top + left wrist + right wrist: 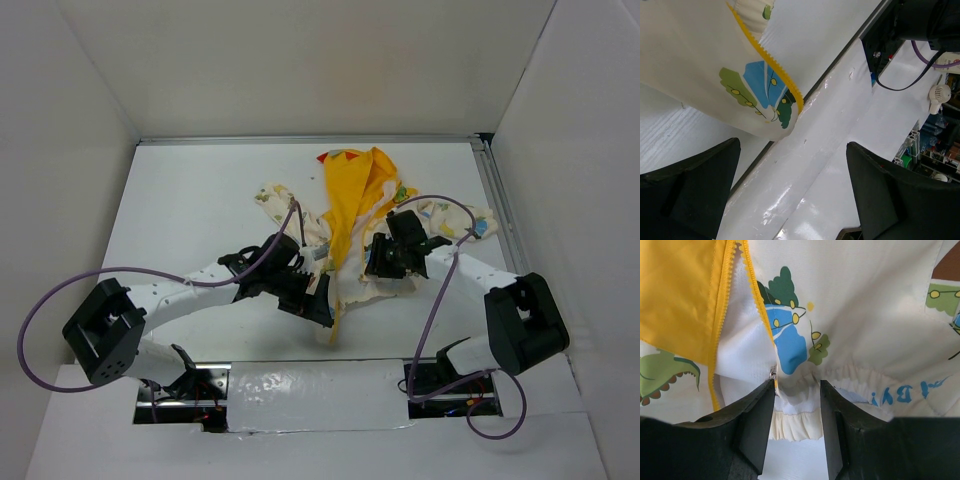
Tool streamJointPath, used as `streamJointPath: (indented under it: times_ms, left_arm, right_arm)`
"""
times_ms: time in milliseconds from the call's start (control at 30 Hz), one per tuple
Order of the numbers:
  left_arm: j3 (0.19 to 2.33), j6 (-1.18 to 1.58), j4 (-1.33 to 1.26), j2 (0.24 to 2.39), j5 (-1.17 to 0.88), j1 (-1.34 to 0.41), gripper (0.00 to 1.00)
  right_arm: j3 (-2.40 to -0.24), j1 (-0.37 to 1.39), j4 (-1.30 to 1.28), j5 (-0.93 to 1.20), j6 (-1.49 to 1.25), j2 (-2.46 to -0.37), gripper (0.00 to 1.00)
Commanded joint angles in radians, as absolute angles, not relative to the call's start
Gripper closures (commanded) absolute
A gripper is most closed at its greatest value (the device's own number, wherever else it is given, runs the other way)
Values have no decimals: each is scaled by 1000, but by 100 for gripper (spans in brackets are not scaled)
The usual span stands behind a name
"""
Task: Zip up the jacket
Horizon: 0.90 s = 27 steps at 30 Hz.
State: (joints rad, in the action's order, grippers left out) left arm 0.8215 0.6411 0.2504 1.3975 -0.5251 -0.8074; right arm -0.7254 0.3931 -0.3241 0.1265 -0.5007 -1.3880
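Observation:
The jacket [360,200] lies crumpled mid-table, its cream printed outside and yellow lining both showing. My right gripper [385,262] is at its near right hem. In the right wrist view the jaws [797,410] stand apart with the gathered hem of the jacket [865,315] bunched loosely between them. A small metal zipper piece [773,372] sits at the left fingertip, at the end of the yellow zipper teeth [722,305]. My left gripper [318,305] is wide open by the near left hem. Its wrist view shows the jacket's corner [700,65] beyond the fingers [695,185], with nothing between them.
White walls enclose the table on three sides. A metal rail [497,200] runs along the right edge. A glossy taped strip [320,390] covers the near edge between the arm bases. Purple cables [440,300] loop over both arms.

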Motion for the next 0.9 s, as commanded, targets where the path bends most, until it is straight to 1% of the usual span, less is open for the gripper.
streamJointPath:
  times_ms: [0,167,333,400,500,567,600,667,733,867]
  left_arm:
    - [824,663,250,1387,-515,-813,1]
    - [815,666,248,1385,-514,-813,1]
    - [816,664,256,1379,-502,-813,1]
    - [815,666,258,1374,-502,-813,1]
    - [813,669,255,1370,-499,-815,1]
    - [807,670,253,1367,-494,-816,1]
    - [807,672,255,1368,-491,-815,1]
    - [811,672,261,1374,-480,-815,1]
    - [816,672,268,1382,-471,-815,1]
    - [836,667,273,1404,-471,-816,1]
  right_arm:
    - [-749,397,-275,121,-506,-1381,52]
    - [-768,403,-285,104,-523,-1414,52]
    - [-801,436,-294,40,-560,-1446,52]
    - [-819,448,-302,25,-574,-1457,53]
    - [-836,465,-316,-37,-594,-1477,57]
    - [-847,477,-328,-61,-600,-1486,65]
    - [-853,482,-334,-70,-607,-1486,74]
    - [-853,491,-345,-109,-618,-1479,84]
    - [-850,492,-360,-126,-626,-1444,89]
    - [-835,491,-393,-136,-609,-1321,89]
